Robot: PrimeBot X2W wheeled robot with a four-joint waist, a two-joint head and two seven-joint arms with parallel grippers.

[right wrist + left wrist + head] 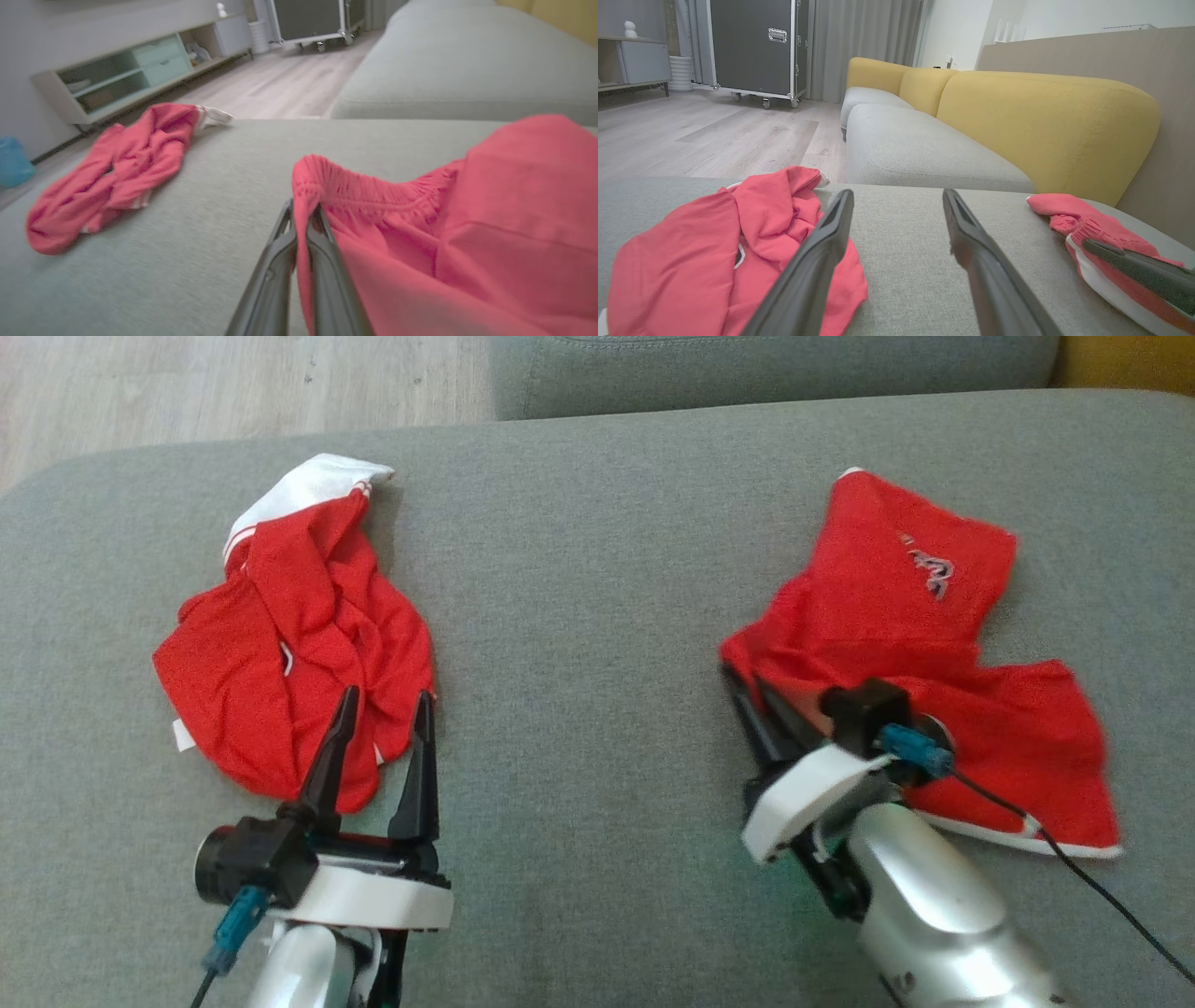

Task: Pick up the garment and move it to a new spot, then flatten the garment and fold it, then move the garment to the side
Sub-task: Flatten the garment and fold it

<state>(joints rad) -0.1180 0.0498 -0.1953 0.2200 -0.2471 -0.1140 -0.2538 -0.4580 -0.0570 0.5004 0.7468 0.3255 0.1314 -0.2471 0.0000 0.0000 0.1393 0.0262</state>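
**Gripping the waistband**

The right end effector [303, 212] is pressed together on the elastic waistband of the red shorts [920, 616], which lie rumpled on the right of the grey sofa cushion [579, 616]. The left end effector [387, 700] hangs spread and empty at the near edge of a crumpled red shirt [289, 607]. Next, probably, comes a release of the waistband, with the shorts left where they lie.

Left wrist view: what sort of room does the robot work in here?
Most likely a living room, perhaps a staged test one: a grey sofa with yellow back cushions, a wood-look floor and long curtains. The wheeled black flight case by the curtains hints at a demo setting.
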